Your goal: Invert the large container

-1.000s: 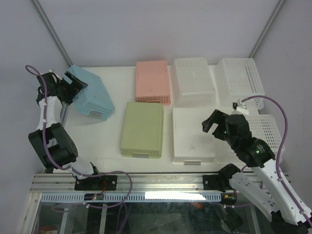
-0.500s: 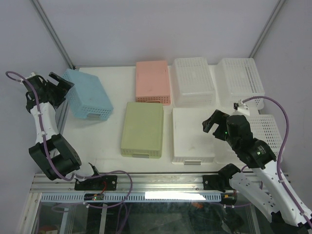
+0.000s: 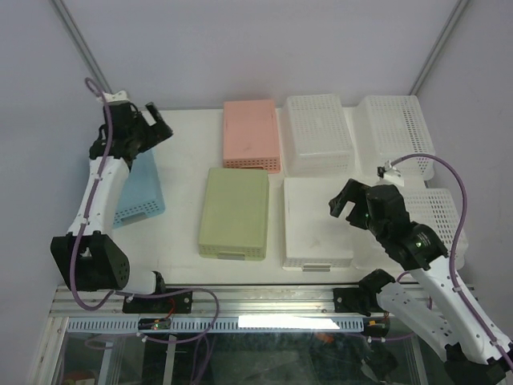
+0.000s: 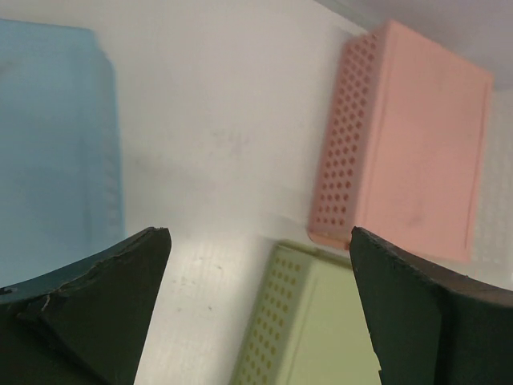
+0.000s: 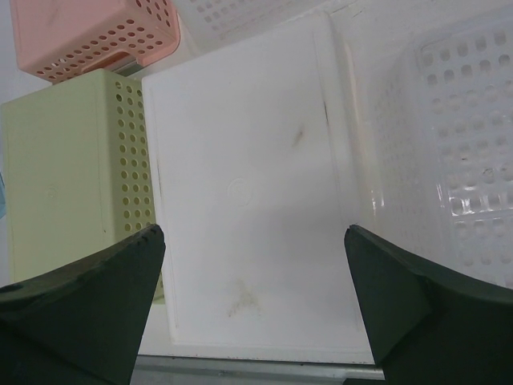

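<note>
Blue container (image 3: pixel 140 192) lies on the surface (image 3: pixel 192 144) with its solid base up, below and to the left of my left gripper (image 3: pixel 154 124), apart from it. That gripper hangs wide open over bare surface and holds nothing. Ahead of it to the right sits a pink container (image 3: pixel 252 135), and nearer on the right a green container (image 3: pixel 234 212). My right gripper (image 3: pixel 343 204) is also spread wide and empty, hovering over a white container (image 3: pixel 317 220), with the green one to its left.
</note>
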